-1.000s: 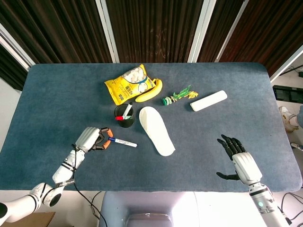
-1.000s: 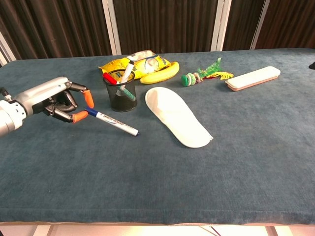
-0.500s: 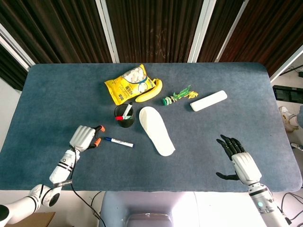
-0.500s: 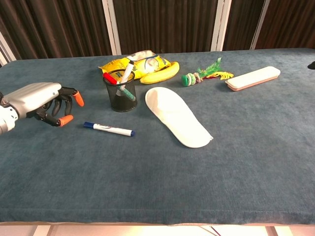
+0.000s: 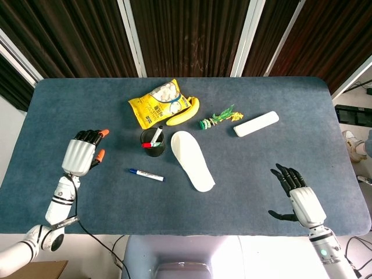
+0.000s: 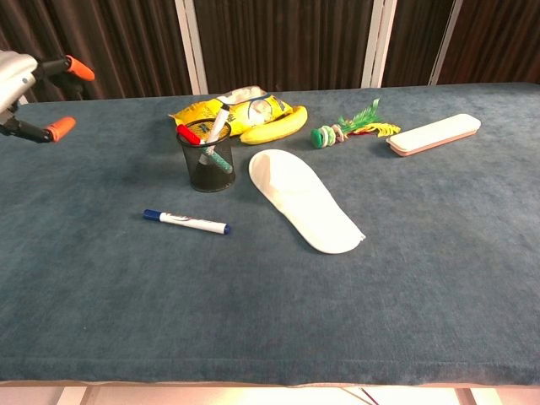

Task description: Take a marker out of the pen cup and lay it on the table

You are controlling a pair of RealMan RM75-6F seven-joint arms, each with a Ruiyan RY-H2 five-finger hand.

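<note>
A blue-capped white marker [image 5: 146, 174] [image 6: 186, 222] lies flat on the table, in front of the black mesh pen cup [image 5: 152, 143] [image 6: 206, 157]. Other markers, one with a red cap, stand in the cup. My left hand [image 5: 81, 153] [image 6: 25, 93] is raised to the left of the cup, fingers apart and holding nothing, well clear of the lying marker. My right hand [image 5: 299, 197] hovers open near the front right edge of the table, empty; the chest view does not show it.
A white shoe insole [image 5: 192, 160] [image 6: 304, 199] lies right of the cup. Behind the cup are a yellow snack bag [image 5: 156, 106] and a banana [image 6: 274, 126]. A green-yellow toy [image 5: 220, 118] and a white case [image 5: 256, 123] sit at the back right.
My left hand let go of the blue-capped marker, which now lies on the table. The hand has opened and moved up and to the left, away from it. The right hand barely moved.
</note>
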